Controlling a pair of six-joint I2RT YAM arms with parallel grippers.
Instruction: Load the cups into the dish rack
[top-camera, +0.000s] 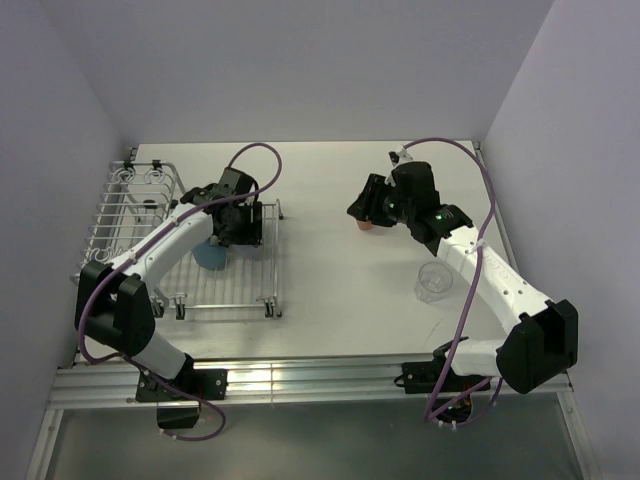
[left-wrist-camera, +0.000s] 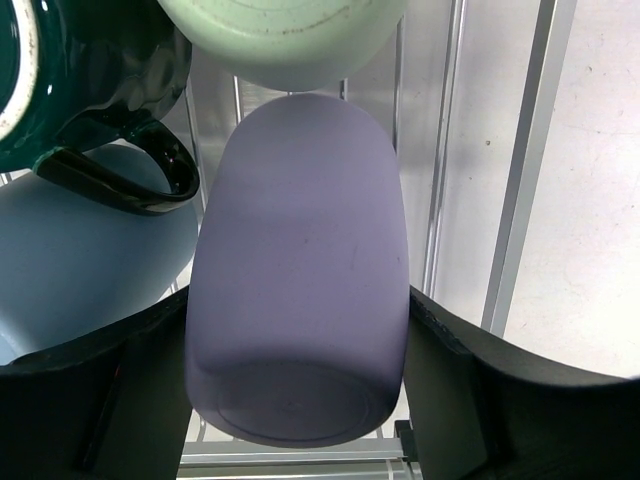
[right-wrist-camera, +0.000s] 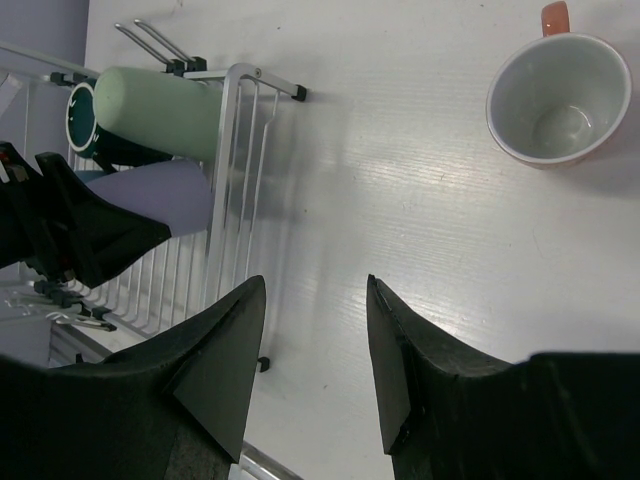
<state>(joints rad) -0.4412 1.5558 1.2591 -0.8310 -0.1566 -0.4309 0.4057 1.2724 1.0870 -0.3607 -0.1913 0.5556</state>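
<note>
My left gripper (left-wrist-camera: 298, 300) is opening around the lavender cup (left-wrist-camera: 300, 270), which lies on its side on the dish rack (left-wrist-camera: 520, 180), base toward the camera. Beside it in the rack are the dark green mug (left-wrist-camera: 90, 80), the pale green cup (left-wrist-camera: 290, 35) and the blue cup (left-wrist-camera: 80, 260). My right gripper (right-wrist-camera: 315, 290) is open and empty above the bare table, to the right of the rack (right-wrist-camera: 235, 200). The salmon-orange cup (right-wrist-camera: 558, 95) stands upright on the table beyond it. The clear cup (top-camera: 433, 282) stands upright beside the right arm.
The rack (top-camera: 130, 215) fills the table's left side, with its raised wire basket (top-camera: 145, 180) at the far left corner. Walls close in the table at the back and on both sides.
</note>
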